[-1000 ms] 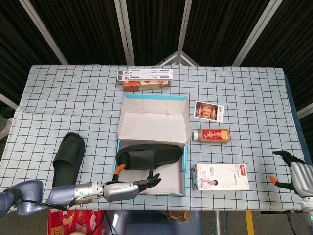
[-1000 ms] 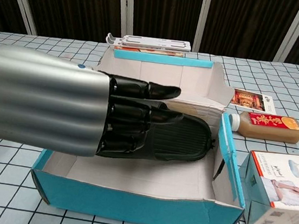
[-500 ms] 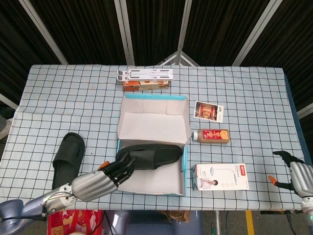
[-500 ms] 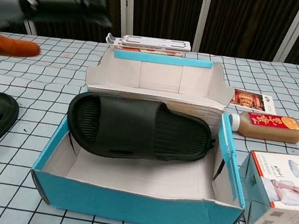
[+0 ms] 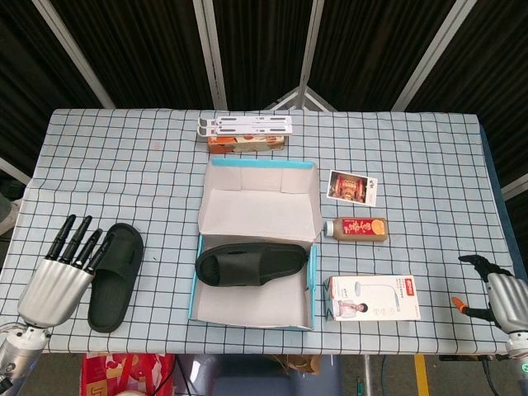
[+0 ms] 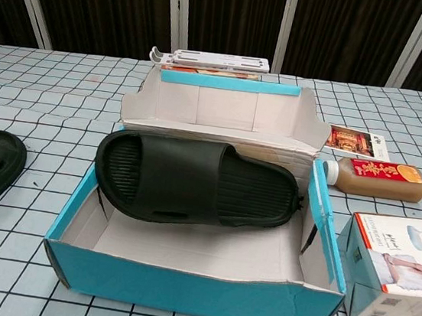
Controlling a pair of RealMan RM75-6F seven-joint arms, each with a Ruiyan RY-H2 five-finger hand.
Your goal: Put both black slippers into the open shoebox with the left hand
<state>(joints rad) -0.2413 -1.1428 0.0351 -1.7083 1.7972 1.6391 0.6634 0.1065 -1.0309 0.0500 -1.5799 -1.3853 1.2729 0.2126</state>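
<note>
Beside the second slipper (image 5: 115,276) on the table (image 5: 412,165), left hand (image 5: 58,276) spread empty, first slipper (image 5: 252,266) already inside the shoebox (image 5: 257,202); next, probably grasping that outside one.

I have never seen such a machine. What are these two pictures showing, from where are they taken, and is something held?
This is a robot with two arms ending in artificial hands. One camera looks down from its head, the other looks forward from its chest. On the checked table stands an open shoebox with one black slipper inside. The second slipper lies on the cloth, left of the box. The left hand is beside it with fingers spread, holding nothing. The right hand waits at the table's right edge, also empty. Nearby are a bottle, a card and a white carton.
</note>
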